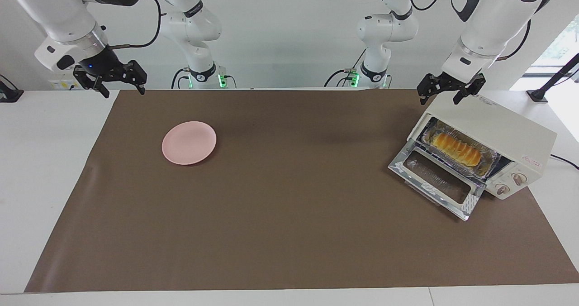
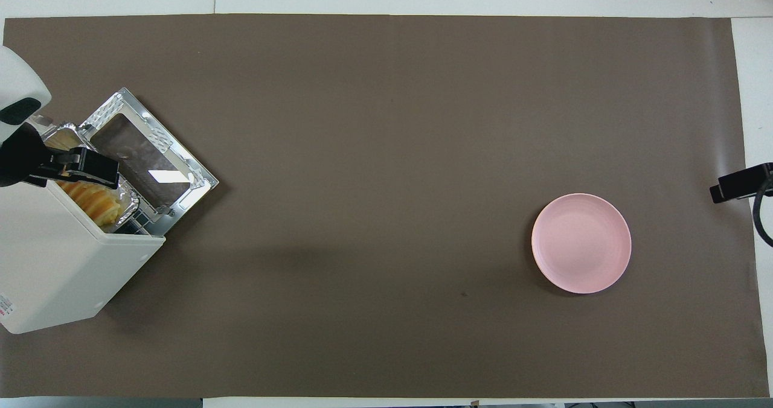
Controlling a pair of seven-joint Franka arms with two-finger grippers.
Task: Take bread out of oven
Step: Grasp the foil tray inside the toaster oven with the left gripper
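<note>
The cream-white oven [image 1: 502, 131] stands at the left arm's end of the table, its glass door [image 1: 436, 179] folded down open. The golden ridged bread [image 1: 457, 148] lies inside in a silver foil tray [image 1: 486, 161]. My left gripper [image 1: 439, 95] hangs open and empty just above the oven's top edge, over the opening. In the overhead view the left gripper [image 2: 75, 165] covers part of the bread [image 2: 96, 200] in the oven [image 2: 66, 263]. My right gripper [image 1: 123, 90] waits open and empty in the air over the middle of the mat's edge at the right arm's end.
A round pink plate [image 1: 189, 143] lies on the brown mat [image 1: 289, 215] toward the right arm's end; it also shows in the overhead view [image 2: 581, 243]. The right gripper's tip [image 2: 740, 183] shows at that view's edge.
</note>
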